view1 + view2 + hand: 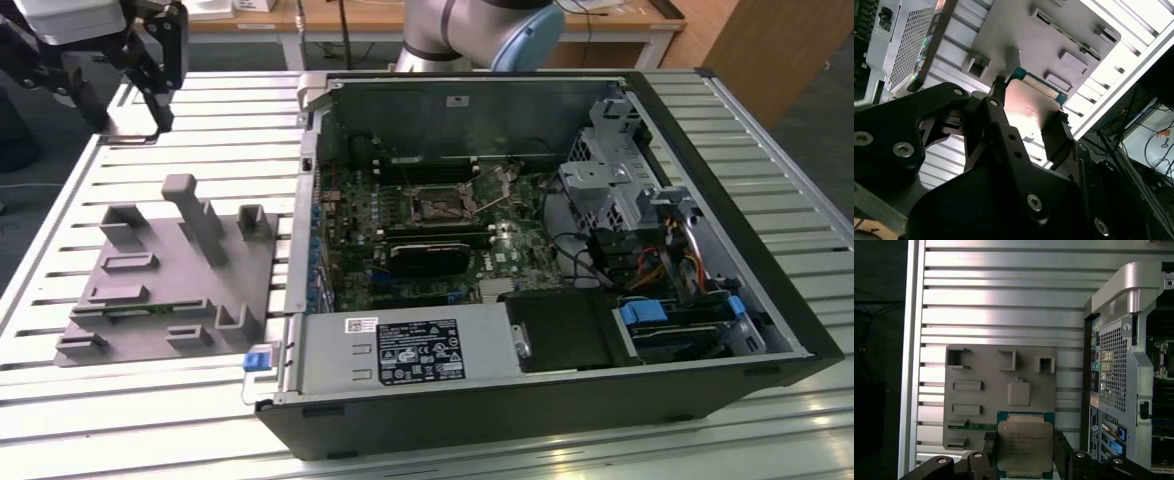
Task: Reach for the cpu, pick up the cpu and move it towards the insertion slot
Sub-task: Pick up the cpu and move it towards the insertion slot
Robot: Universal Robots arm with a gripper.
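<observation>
The cpu (1025,447), a flat square chip with a silvery top and a teal rim, sits gripped between the two black fingers (990,455) of the gripper (1025,440), which press against two opposite edges; its other two edges are free. In the second wrist view the cpu (1029,107) shows a shiny face between the same fingers (999,95). In the exterior view the gripper (130,125) hangs in the air at the exterior view's far left, above the slatted metal tabletop (227,120) and apart from the grey fixture (174,270). The fixture is a flat plate with upright posts and shallow recesses; in the first wrist view a thin green strip (974,426) lies in one recess, and the others look bare. Open slats lie between the fixture and the computer case (534,410), which rests on its side with its top panel off. The case's silvery wall (304,200) rises between the fixture and the interior. Inside the case, the insertion slot (438,205), a small square socket with a metal frame, sits mid-board, well apart from the cpu. A black card (427,255) lies just beside it, with a drive cage (607,190) and cables toward the exterior view's right.
</observation>
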